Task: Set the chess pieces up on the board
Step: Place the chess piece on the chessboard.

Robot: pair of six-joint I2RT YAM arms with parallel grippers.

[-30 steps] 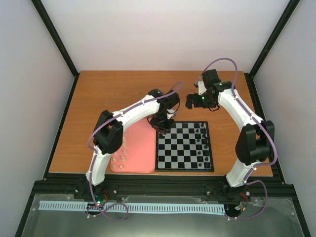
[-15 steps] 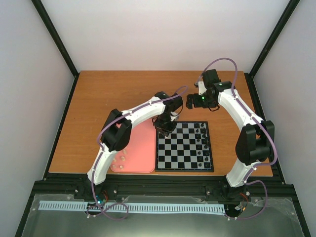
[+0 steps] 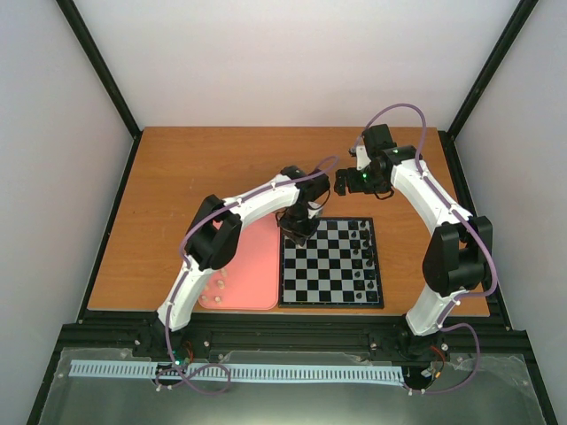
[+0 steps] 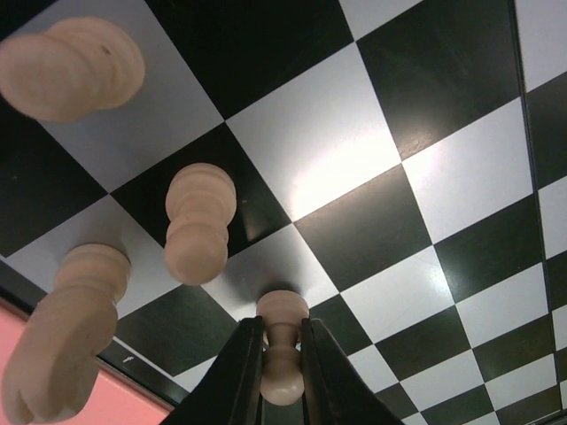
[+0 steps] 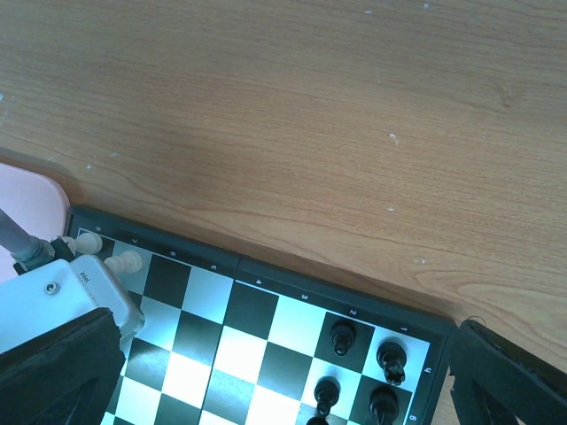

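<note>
The board (image 3: 330,263) lies right of centre on the table, with black pieces (image 3: 359,239) along its right side. My left gripper (image 4: 279,341) is low over the board's far left corner (image 3: 298,227), shut on a cream-white pawn (image 4: 282,359) whose base touches a pale square. Three more cream-white pieces (image 4: 199,221) stand next to it near the board's left edge. A few cream-white pieces (image 3: 215,285) lie on the pink tray (image 3: 246,266). My right gripper (image 3: 339,182) hovers open and empty above the table behind the board; its fingertips (image 5: 505,372) frame the wrist view.
The pink tray sits flush against the board's left edge. The left arm (image 3: 239,208) arches over the tray. In the right wrist view the board's far border (image 5: 266,266) and bare wooden table (image 5: 292,106) show, with the left wrist (image 5: 53,301) at lower left.
The left arm has stretched further forward and right, bringing its gripper and pawn down onto the board's far left corner. The right gripper has not moved.
</note>
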